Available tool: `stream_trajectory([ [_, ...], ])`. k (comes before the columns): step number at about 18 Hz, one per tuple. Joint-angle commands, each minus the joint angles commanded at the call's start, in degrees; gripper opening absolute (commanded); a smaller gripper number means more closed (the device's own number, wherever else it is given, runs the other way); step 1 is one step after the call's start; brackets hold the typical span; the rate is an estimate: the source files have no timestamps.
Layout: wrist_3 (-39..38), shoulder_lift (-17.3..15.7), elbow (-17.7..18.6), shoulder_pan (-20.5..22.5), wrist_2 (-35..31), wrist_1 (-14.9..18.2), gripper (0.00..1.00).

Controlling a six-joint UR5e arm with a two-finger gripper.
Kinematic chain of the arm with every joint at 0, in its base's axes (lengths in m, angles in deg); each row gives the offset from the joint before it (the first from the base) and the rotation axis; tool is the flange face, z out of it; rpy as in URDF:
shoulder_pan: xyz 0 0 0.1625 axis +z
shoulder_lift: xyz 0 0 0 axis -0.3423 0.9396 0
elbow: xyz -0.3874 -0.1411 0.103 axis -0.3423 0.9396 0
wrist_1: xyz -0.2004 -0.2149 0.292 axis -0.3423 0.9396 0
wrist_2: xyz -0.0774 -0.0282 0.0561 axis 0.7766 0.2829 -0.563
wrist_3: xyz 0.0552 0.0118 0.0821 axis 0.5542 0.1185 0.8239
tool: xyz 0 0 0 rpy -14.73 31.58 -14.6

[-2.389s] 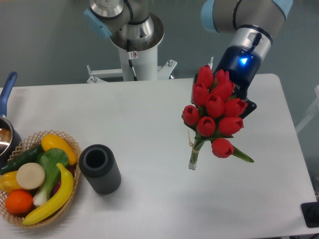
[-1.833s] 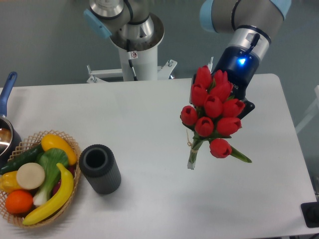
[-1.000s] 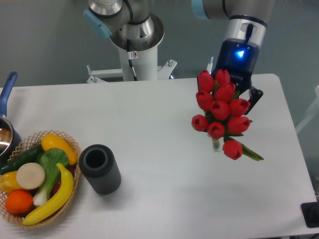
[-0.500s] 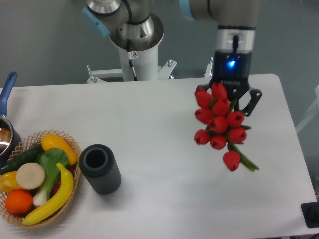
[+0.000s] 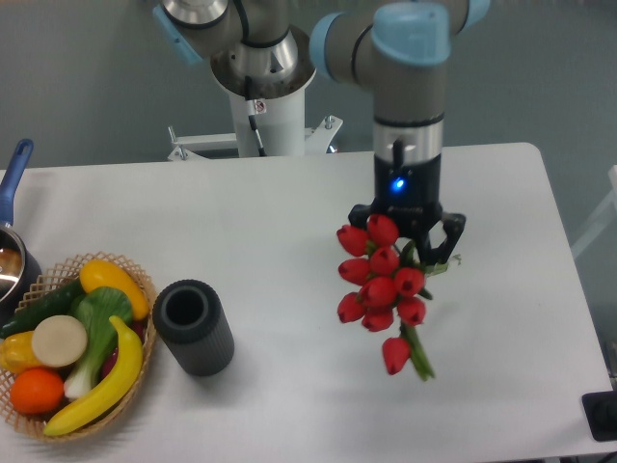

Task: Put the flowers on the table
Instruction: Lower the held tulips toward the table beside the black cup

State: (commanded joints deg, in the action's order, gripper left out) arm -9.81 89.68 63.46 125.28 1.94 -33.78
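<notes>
In the fixed camera view, the flowers (image 5: 382, 289) hang directly below the gripper (image 5: 409, 234), their stems running up between its two dark fingers, which are pinched on the bunch. The red buds cluster just under and slightly left of the fingers, and one bud trails lowest on a green stem angled down to the right. The bunch appears to be over the table (image 5: 289, 222), right of its middle; whether it touches the surface cannot be told.

The buds are closed, smooth and oval, a glossy saturated red, with thin green stems and leaves showing between them. The gripper is matte black with a small blue light glowing on the wrist above it; the arm is grey with pale blue joint caps. The table is white, matte and smooth, with rounded corners.

Well left of the flowers stands a dark, ribbed cylindrical holder (image 5: 193, 327), open at the top. Just left of it sits a woven wicker basket (image 5: 135, 280) of colourful fruit and vegetables.
</notes>
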Motion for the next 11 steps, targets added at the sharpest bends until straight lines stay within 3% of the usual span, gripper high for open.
stream_trajectory([
  [6, 1.1, 4.5, 0.0, -3.8, -5.6, -0.1, 0.49],
  [11, 1.1, 8.0, -0.9, -4.8, -5.8, -0.2, 0.49],
])
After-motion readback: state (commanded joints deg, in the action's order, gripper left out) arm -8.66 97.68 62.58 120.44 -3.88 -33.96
